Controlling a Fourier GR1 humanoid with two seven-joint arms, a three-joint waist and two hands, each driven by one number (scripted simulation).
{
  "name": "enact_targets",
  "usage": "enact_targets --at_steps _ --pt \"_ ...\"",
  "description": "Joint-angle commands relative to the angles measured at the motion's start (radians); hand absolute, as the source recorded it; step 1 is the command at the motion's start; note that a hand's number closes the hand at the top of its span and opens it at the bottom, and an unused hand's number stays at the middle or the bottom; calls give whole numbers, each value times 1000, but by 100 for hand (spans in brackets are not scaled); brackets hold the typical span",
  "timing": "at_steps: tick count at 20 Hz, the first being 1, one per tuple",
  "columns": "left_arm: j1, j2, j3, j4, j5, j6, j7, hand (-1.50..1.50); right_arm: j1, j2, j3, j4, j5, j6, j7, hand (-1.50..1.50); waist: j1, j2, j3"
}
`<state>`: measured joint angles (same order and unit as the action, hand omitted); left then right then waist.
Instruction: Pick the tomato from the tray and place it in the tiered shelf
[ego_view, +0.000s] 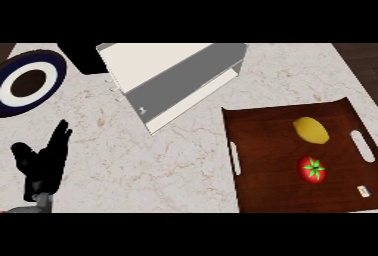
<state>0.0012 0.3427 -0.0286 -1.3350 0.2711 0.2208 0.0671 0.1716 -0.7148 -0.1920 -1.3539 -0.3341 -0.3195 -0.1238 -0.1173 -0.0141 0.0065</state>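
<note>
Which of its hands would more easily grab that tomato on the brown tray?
Probably the right, though it is out of view. The tomato lies on the tray at the counter's right side, beside a lemon. The only visible hand, the left hand, rests open at the far left edge, across the counter from it.

The tray (273, 150) is set at the counter's (148, 160) right edge, reaching its near edge. On the tray, the tomato (312, 169) is placed toward the near right corner, with the lemon (311, 130) just behind it, apart. The tiered shelf (173, 80) is found at the counter's far edge, left of the tray. A plate (29, 82) is seen at the far left corner. The left hand (40, 160) is held over the near left corner.
</note>
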Motion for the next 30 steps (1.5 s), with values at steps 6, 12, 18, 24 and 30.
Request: enact_targets --at_steps 6,12,18,24,30 --pt "6 -16 -55 -6 38 -80 130 0 408 -63 -105 -274 -123 276 -75 -150 58 6 -10" --pt "-7 -16 -47 -13 44 -84 157 0 564 -157 -142 -560 -118 294 128 -150 79 11 -12" --pt "-37 -23 -64 -18 18 -83 182 0 550 -204 -155 -744 -63 129 493 -150 115 18 -10" --pt "-79 -29 -61 12 14 -102 194 0 475 -291 -117 -889 57 -10 832 -150 124 20 -10" --pt "-106 -41 -48 34 4 -107 197 0 320 -311 96 -868 185 -34 1043 -150 132 20 -8"
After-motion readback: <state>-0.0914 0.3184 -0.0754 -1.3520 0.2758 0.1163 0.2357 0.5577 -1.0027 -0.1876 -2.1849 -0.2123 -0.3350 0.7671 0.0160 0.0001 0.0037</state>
